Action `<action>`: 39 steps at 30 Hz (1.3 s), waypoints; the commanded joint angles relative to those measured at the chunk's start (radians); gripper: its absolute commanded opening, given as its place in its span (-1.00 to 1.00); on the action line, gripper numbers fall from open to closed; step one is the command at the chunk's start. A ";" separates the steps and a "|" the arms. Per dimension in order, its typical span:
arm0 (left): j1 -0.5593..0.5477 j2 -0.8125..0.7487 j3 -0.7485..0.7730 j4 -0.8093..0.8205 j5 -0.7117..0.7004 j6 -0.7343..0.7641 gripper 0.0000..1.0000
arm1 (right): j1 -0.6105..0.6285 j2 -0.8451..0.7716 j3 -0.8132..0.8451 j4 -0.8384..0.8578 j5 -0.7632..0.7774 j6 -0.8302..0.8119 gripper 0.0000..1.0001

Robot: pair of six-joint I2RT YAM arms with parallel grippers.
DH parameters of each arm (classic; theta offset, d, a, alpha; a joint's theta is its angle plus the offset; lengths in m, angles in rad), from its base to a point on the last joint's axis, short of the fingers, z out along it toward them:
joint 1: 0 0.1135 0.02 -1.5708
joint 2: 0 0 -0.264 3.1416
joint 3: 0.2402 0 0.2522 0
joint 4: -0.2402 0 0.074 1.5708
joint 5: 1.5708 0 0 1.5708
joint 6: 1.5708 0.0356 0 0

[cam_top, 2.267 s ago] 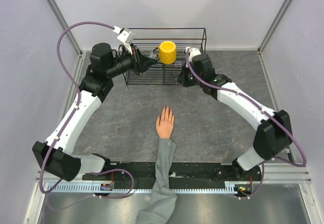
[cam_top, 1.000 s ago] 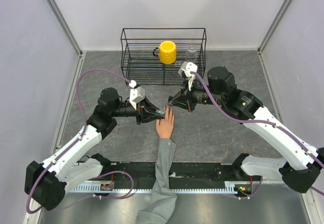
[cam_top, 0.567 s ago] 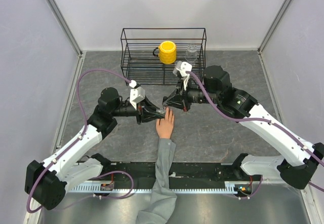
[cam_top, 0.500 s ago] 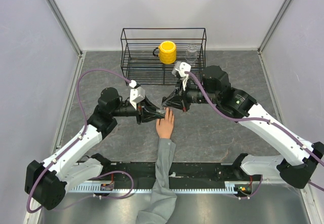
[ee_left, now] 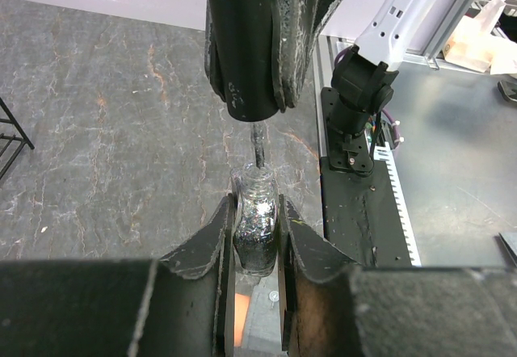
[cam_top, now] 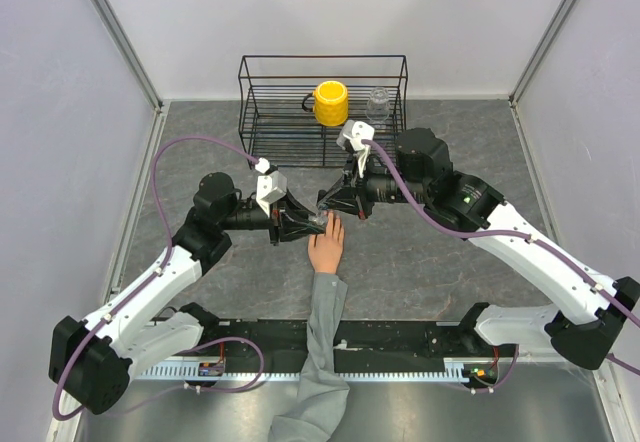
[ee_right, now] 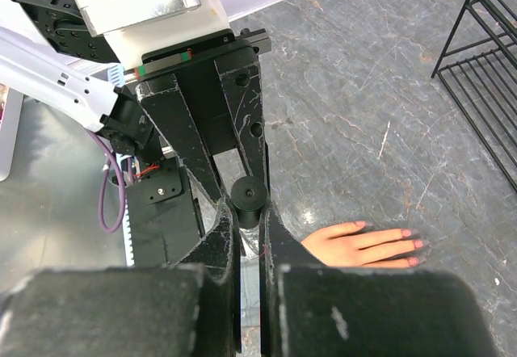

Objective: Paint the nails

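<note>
The peach mannequin hand point(cam_top: 326, 246) lies palm down on the table, its grey sleeve point(cam_top: 322, 362) running toward the near edge. Its nails point(ee_right: 412, 241) look pink in the right wrist view. My left gripper point(cam_top: 314, 224) point(ee_left: 257, 207) is shut on a small glittery nail polish bottle point(ee_left: 257, 229), held just left of the fingertips. My right gripper point(cam_top: 330, 206) point(ee_right: 249, 213) is shut on the black brush cap point(ee_right: 248, 199) point(ee_left: 242, 50). The thin brush stem point(ee_left: 258, 144) reaches from the cap into the bottle's neck.
A black wire rack point(cam_top: 322, 112) stands at the back of the table with a yellow cup point(cam_top: 331, 103) and a clear jar point(cam_top: 377, 102) in it. Both arm bases sit on the black rail point(cam_top: 400, 334) at the near edge.
Both arms came from the rack to just above the hand. Over the last second my right gripper shifted left with the cap, toward the bottle in my still left gripper.
</note>
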 commanded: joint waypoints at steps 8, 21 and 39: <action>-0.006 -0.020 -0.001 0.042 0.017 0.031 -0.97 | 0.021 -0.004 0.029 0.014 0.025 -0.015 -1.00; -0.006 -0.044 -0.015 0.057 0.015 0.030 -0.96 | 0.029 -0.011 0.020 0.000 0.060 -0.029 -1.00; -0.005 -0.044 -0.012 0.063 -0.003 0.027 -0.96 | 0.053 -0.009 -0.010 0.003 0.045 -0.026 -1.00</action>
